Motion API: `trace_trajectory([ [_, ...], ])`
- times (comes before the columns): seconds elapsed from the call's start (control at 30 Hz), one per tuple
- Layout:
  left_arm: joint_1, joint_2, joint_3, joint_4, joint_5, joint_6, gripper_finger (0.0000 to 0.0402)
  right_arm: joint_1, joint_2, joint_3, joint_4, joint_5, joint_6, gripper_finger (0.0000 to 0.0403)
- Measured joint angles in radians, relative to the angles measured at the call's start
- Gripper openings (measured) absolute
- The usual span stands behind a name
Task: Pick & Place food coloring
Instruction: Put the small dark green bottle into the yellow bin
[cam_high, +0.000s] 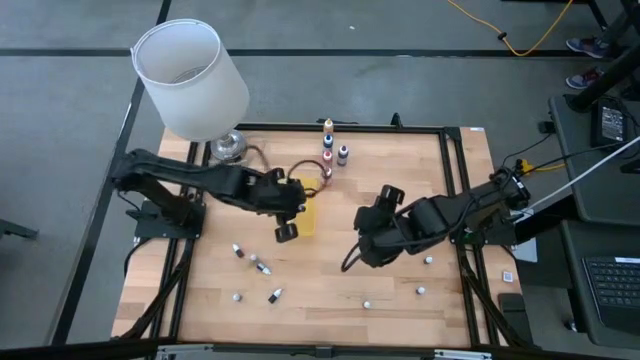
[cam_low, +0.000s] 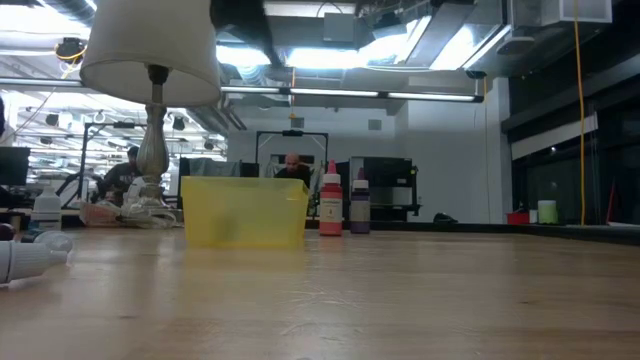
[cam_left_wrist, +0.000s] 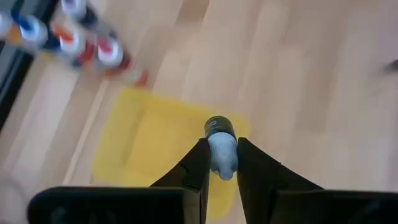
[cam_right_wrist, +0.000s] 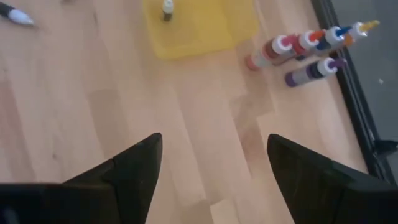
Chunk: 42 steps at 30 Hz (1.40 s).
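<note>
My left gripper (cam_high: 287, 230) hangs over the yellow translucent tray (cam_high: 306, 216) in the middle of the table, shut on one small food coloring bottle (cam_left_wrist: 221, 146). My right gripper (cam_high: 365, 246) is open above bare wood right of the tray, with nothing between its fingers (cam_right_wrist: 214, 168). Several food coloring bottles (cam_high: 328, 150) stand upright in a cluster at the far middle (cam_right_wrist: 298, 53). Others lie loose on their sides near the front edge (cam_high: 262, 267). My left gripper pinches the bottle's pale part (cam_left_wrist: 222, 158) between its two fingers, one on each side. The bottle lies along the fingers, and its dark end (cam_left_wrist: 219, 126) sticks out past the tips. The fingers slant down from the table's left. The bottle hangs clear above the tray (cam_left_wrist: 149, 143).
A lamp with a white shade (cam_high: 190, 78) stands at the far left, its base (cam_high: 228, 147) on the table. A black frame rail (cam_high: 455, 190) runs along the table's edges. Single small bottles lie scattered at the front right (cam_high: 420, 291). People and desks show in the room beyond (cam_low: 290, 168).
</note>
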Motion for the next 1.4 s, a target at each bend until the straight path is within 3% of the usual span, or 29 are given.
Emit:
trace_trajectory([
  [0.37, 0.023, 0.247, 0.000, -0.030, 0.039, 0.034, 0.0054, 0.051, 0.000, -0.001, 0.015, 0.033, 0.020, 0.0291],
  [0.63, 0.034, 0.354, 0.000, 0.016, 0.089, 0.077, 0.0054, 0.060, 0.000, -0.001, 0.024, 0.044, 0.019, 0.0291],
  [1.23, 0.061, 0.366, -0.140, 0.113, 0.161, 0.087, 0.0055, 0.071, 0.000, -0.001, 0.034, 0.045, 0.018, 0.0291],
  [1.4, 0.062, 0.359, -0.140, 0.115, 0.191, 0.102, 0.0083, 0.072, 0.000, -0.001, 0.034, 0.045, 0.018, 0.0291],
])
